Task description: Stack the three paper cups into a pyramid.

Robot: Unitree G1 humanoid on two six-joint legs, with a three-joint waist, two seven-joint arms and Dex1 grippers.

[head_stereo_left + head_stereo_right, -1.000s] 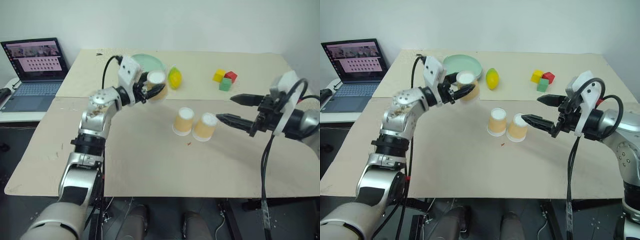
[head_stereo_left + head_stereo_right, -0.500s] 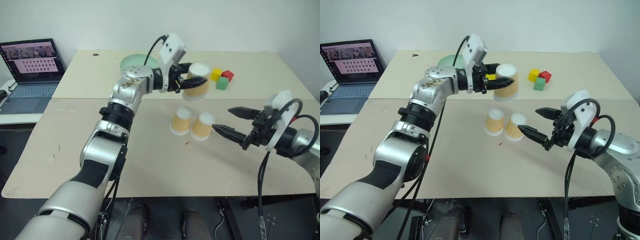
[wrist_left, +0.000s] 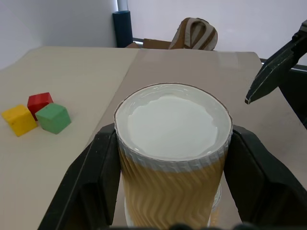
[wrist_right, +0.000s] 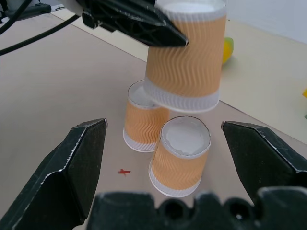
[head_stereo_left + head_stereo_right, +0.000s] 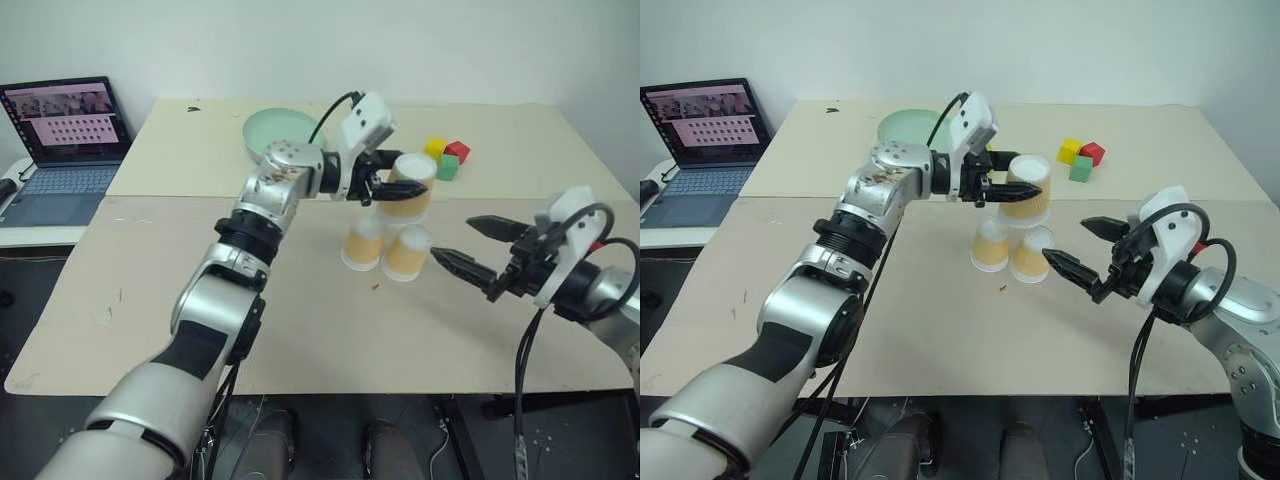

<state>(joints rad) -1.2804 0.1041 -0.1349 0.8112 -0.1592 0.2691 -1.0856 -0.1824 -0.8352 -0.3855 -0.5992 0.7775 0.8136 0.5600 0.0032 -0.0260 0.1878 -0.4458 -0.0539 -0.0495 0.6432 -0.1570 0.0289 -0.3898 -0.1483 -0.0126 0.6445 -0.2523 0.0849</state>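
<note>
Your left gripper point(image 5: 1002, 189) held the third paper cup point(image 5: 1025, 188) with jaws clamped on its sides, the cup inverted, base up, its long axis upright. It hung just above the two base cups point(image 4: 163, 143), which stood inverted and touching near the middle of the tabletop point(image 5: 300, 330). From the right wrist view, the held cup's rim overlapped the top of the left one and showed just above the right one. Judged from this, the coming move was a straight lowering. Your right gripper point(image 5: 468, 245) waited beside the pair, jaws wide and empty.
</note>
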